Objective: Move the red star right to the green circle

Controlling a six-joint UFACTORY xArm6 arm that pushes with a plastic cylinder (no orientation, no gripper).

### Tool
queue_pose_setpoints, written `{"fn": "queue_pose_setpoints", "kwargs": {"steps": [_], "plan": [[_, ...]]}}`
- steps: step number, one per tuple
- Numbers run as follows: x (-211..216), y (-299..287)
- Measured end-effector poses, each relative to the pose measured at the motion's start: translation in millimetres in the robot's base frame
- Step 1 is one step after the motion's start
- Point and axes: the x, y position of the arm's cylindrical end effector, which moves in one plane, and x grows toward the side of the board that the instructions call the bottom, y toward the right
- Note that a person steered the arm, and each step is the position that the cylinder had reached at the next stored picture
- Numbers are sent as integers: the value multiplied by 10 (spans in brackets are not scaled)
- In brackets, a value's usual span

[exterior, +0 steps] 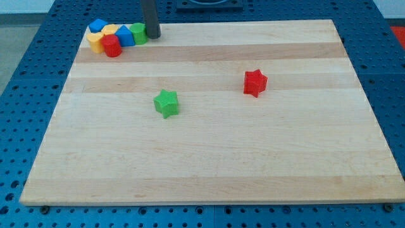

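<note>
The red star (255, 83) lies alone on the wooden board, right of the middle. The green circle (139, 32) sits at the view's top left, at the right end of a tight cluster of blocks. My tip (152, 36) stands right against the green circle's right side, far to the upper left of the red star. A green star (166, 103) lies near the board's middle, left of and a little below the red star.
The cluster at the top left also holds a blue block (97, 25), a yellow block (96, 42), a red block (112, 45) and another blue block (124, 35). The board (209, 164) rests on a blue perforated table.
</note>
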Motion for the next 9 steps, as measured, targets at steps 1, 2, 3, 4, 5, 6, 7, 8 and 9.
{"fn": "queue_pose_setpoints", "kwargs": {"steps": [1, 2, 3, 4, 5, 6, 7, 8, 9], "plan": [[0, -132], [45, 157], [187, 1027], [308, 1896], [658, 2817], [1276, 3388], [1639, 3158], [1764, 2662], [1763, 2177]]}}
